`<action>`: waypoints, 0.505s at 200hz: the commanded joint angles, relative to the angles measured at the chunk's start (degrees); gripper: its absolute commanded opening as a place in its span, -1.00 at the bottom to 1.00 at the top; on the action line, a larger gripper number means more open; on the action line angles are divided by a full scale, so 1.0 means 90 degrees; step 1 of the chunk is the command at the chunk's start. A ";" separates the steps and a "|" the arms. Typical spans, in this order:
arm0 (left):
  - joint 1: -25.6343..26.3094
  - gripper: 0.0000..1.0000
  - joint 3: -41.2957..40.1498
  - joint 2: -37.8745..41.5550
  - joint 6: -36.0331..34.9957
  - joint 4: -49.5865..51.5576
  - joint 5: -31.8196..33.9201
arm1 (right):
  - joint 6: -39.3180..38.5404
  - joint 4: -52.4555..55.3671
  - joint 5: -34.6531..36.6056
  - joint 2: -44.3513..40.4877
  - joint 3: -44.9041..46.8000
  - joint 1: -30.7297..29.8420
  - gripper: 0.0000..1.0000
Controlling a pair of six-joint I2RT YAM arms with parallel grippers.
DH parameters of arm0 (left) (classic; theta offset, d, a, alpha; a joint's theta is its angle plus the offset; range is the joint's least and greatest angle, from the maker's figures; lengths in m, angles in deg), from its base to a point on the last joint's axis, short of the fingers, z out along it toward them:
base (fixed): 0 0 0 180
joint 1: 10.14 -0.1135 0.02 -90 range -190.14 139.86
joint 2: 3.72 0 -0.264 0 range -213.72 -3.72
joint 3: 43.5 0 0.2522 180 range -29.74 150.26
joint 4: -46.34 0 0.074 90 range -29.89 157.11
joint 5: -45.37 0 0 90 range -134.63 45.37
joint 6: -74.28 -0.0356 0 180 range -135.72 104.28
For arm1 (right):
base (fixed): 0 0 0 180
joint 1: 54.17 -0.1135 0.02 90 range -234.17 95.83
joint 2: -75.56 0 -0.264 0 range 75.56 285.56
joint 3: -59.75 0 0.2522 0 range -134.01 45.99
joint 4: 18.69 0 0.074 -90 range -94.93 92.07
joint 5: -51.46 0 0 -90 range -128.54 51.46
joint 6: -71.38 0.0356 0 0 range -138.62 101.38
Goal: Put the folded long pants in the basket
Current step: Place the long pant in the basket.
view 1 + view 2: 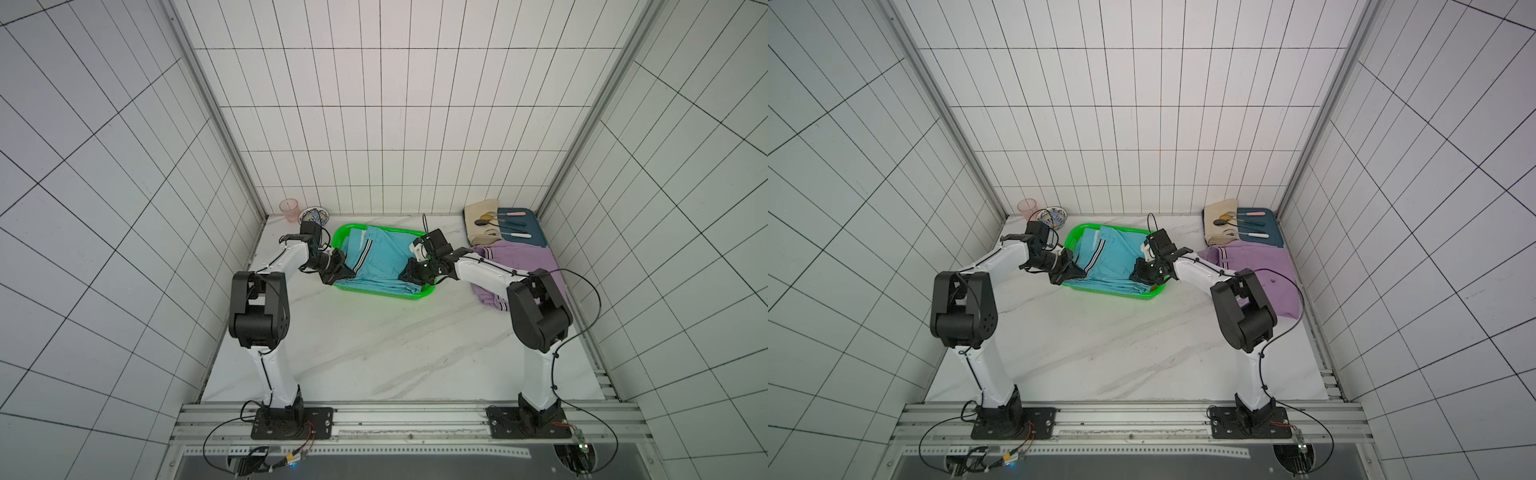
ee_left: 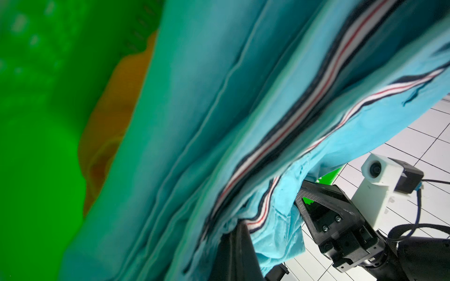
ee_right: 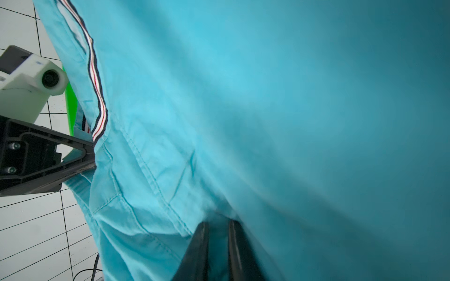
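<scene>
Light blue pants [image 1: 380, 257] are gripped by the left gripper only. The striped edge is clamped by the left gripper [image 1: 350, 274], and the right gripper is part open at the opposite edge, with cloth seen between its fingers [image 3: 199, 245]. The garment is spread across the green basket [image 1: 386, 296], over an orange piece [image 2: 114, 116]. The cloth is judged soft, light and limp, so all folded layers are best taken together at the hems. Lilac pants [image 1: 519, 257] are seen on the table [image 1: 374, 353] beside the basket.

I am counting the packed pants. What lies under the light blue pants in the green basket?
Orange fabric shows beneath the light blue pants, against the basket wall. Anything more underneath is covered.
</scene>
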State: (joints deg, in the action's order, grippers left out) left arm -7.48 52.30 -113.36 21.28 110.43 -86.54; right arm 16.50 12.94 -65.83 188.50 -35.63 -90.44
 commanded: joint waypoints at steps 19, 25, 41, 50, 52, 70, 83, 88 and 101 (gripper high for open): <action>0.0570 -1.00 0.0657 0.1058 0.0105 0.0186 0.1178 | -0.0516 0.0985 0.0893 -0.1135 -0.0383 0.0153 -0.49; 0.0666 -1.00 0.0853 0.1132 0.0117 0.0134 0.1255 | -0.0630 0.1026 0.1041 -0.1237 -0.0536 0.0146 -0.47; 0.0808 -1.00 0.1268 0.1150 0.0239 -0.0007 0.1442 | -0.0874 0.1069 0.1635 -0.1421 -0.0829 0.0155 -0.40; 0.0808 -1.00 0.1460 0.1001 0.0345 -0.0133 0.1427 | -0.0929 0.0990 0.1889 -0.1379 -0.0918 0.0183 -0.38; 0.0801 -1.00 0.1512 0.0957 0.0363 -0.0160 0.1425 | -0.0939 0.0973 0.1916 -0.1363 -0.0940 0.0200 -0.37; 0.0707 -1.00 0.2183 0.0230 0.0344 -0.0002 0.1415 | -0.0997 0.0930 0.1931 -0.0828 -0.1345 0.0333 -0.42; 0.0651 -1.00 0.2822 -0.0519 0.0185 0.0329 0.1381 | -0.1072 0.1038 0.1938 -0.0285 -0.1770 0.0412 -0.44; 0.0608 -1.00 0.3106 -0.0848 0.0107 0.0546 0.1266 | -0.1111 0.1102 0.1964 -0.0077 -0.1926 0.0418 -0.45; 0.0548 -1.00 0.3852 -0.1633 -0.0159 0.1056 0.1118 | -0.1183 0.1301 0.2103 0.0440 -0.2293 0.0464 -0.47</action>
State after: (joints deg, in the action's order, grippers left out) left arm -1.15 80.34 -115.63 23.24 111.85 -76.34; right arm 8.52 20.00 -50.88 183.23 -51.91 -87.53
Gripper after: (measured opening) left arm 0.037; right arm 0.275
